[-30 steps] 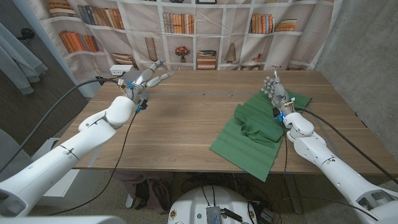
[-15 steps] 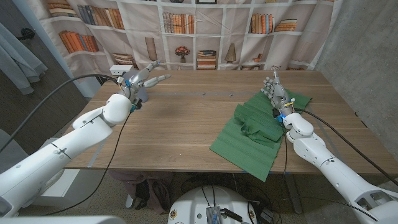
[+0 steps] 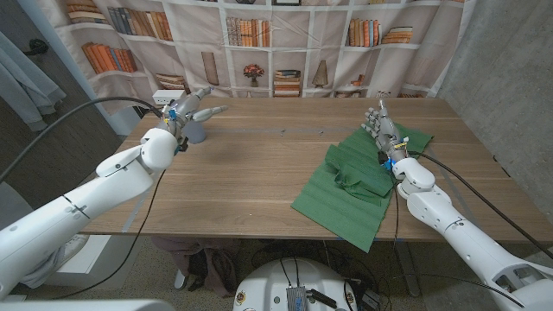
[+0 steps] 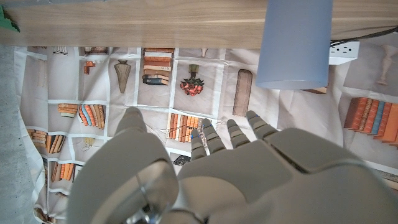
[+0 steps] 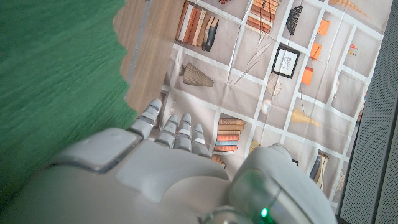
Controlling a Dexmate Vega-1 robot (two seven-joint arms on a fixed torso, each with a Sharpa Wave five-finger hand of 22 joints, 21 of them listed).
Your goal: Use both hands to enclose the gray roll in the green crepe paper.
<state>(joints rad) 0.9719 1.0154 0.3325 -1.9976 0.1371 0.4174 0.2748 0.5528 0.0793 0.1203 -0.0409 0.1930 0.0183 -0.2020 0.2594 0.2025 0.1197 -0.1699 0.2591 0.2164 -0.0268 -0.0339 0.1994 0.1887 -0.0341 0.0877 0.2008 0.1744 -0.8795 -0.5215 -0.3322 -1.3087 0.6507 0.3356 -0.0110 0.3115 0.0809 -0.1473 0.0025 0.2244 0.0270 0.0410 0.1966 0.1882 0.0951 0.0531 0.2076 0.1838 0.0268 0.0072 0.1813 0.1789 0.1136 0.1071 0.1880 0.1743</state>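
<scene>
From the head view, your left hand (image 3: pixel 192 105) has swung further toward the far left corner of the bench (image 3: pixel 259 164) over the last second and now sits right at the gray roll (image 3: pixel 197 131), which stands upright there. Its fingers are apart, reaching past the roll's top, with nothing in them. That puts you at the reach, not the grasp: I judge the roll must still be picked up and carried across. Your right hand (image 3: pixel 381 128) has not moved; it stands over the far edge of the green crepe paper (image 3: pixel 359 181), fingers apart and holding nothing. The paper lies well apart from the roll, on the right side of the bench, rumpled with a raised fold near its middle.

In the left wrist view, the roll (image 4: pixel 293 42) is a smooth, pale gray cylinder standing on the bench, just beyond your fingers (image 4: pixel 239 134), which are spread and not touching it.

In the right wrist view, your right hand (image 5: pixel 155 168) hovers beside the paper (image 5: pixel 56 81), whose edge is wavy and surface finely ribbed.
</scene>
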